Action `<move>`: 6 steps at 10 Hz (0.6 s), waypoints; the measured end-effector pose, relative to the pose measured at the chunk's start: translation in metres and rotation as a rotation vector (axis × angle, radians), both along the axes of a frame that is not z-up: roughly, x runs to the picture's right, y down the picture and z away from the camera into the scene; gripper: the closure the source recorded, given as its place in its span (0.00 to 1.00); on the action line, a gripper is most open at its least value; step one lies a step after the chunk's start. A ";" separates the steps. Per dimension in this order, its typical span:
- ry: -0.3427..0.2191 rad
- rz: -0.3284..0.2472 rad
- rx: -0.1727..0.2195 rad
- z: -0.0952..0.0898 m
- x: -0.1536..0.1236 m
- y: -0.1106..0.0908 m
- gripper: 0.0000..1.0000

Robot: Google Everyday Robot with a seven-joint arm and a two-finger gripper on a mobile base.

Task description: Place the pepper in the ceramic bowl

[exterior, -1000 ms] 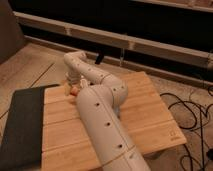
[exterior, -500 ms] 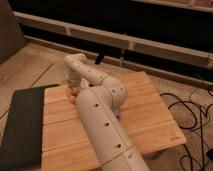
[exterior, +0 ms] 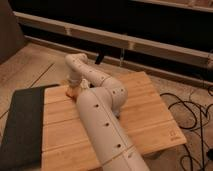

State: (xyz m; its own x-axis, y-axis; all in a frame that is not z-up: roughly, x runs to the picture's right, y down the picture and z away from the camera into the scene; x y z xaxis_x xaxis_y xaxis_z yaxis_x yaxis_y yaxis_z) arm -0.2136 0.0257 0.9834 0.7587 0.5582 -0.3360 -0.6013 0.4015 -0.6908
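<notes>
Right now my claw (exterior: 73,88) points down at the far left corner of the surface (exterior: 147,112), just beside the dark mat (exterior: 20,125). I cannot tell whether it is clenched or released. A small orange-red spot at its tip looks like the pepper (exterior: 69,92), low against the wood; I cannot make out which way its long axis runs. The surface is rectangular, of pale wooden planks. The arm (exterior: 102,117) is smooth, white and tubular, dotted with holes. The mat looks flat and matte.
</notes>
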 end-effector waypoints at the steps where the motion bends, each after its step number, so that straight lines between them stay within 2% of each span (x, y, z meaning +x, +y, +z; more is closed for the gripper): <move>1: 0.002 0.005 0.011 0.000 0.001 -0.006 1.00; 2: 0.004 0.017 0.040 -0.003 0.002 -0.021 1.00; 4: 0.018 0.023 0.127 -0.017 0.008 -0.064 1.00; 6: 0.073 -0.004 0.200 -0.035 0.025 -0.102 1.00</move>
